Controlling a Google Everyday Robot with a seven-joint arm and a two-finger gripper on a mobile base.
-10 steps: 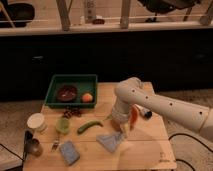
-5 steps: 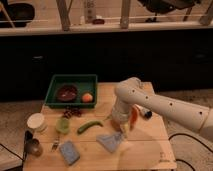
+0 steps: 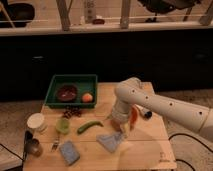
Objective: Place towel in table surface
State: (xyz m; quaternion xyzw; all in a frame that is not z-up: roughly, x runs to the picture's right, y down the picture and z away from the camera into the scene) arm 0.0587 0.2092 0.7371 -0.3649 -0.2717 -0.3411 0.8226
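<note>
While the towel (image 3: pixel 111 141) lies flat and a bit crumpled on the desk (image 3: pixel 150 151), near the front edge and roughly at mid-width, the hand (image 3: pixel 122 130) hangs right over its upper right corner — touching it or above, hard to call. Whether the hand is clenched on the cloth or has released it, I cannot tell from this angle. The white arm (image 3: pixel 165 107) comes in from the right, bends at a rounded joint and drops steeply toward that corner.

Moving outward: a long green vegetable (image 3: pixel 90 126) sits just up and left of the towel, lying on a slant. A blue sponge (image 3: pixel 70 151) rests farther left, close to the front edge. Beyond that, at the left end, there is a fork (image 3: pixel 55 144), a small metal cup (image 3: pixel 33 148) and a white cup (image 3: pixel 36 121).

At the back left stands a green tray (image 3: pixel 72 77) — inside it a dark bowl (image 3: pixel 66 92) and, just beside that on the right, an orange fruit (image 3: pixel 87 97).
</note>
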